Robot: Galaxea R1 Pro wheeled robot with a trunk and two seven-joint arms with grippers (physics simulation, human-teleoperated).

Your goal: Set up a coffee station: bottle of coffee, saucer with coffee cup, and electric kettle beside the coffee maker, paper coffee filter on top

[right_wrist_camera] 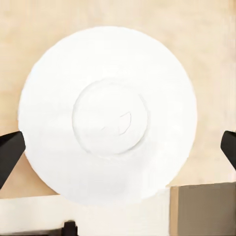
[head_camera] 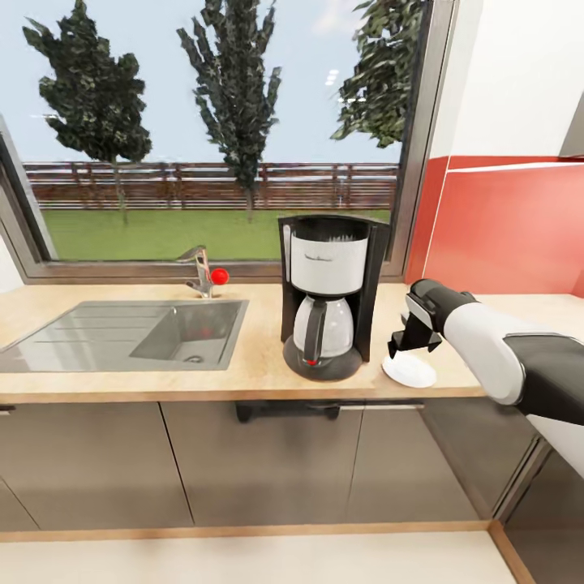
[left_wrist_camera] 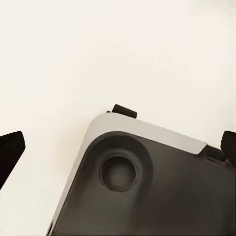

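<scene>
The coffee maker (head_camera: 324, 296), black with a white upper panel and a glass carafe, stands on the beige countertop (head_camera: 259, 361) in front of the window. Just to its right lies the white saucer (head_camera: 410, 373), flat and bare, close to the counter's front edge. My right gripper (head_camera: 410, 345) hovers directly above it, pointing down. In the right wrist view the saucer (right_wrist_camera: 108, 73) sits under the open right gripper (right_wrist_camera: 118, 147), whose dark fingertips (right_wrist_camera: 10, 152) stand wider than the plate. My left gripper (left_wrist_camera: 118, 147) is open and empty over the pale floor and the robot's grey base (left_wrist_camera: 147, 187).
A steel sink (head_camera: 130, 332) with a faucet (head_camera: 199, 272) and a red knob is set into the counter at the left. Grey cabinets (head_camera: 259, 462) run below. A red wall panel (head_camera: 503, 235) backs the counter at the right.
</scene>
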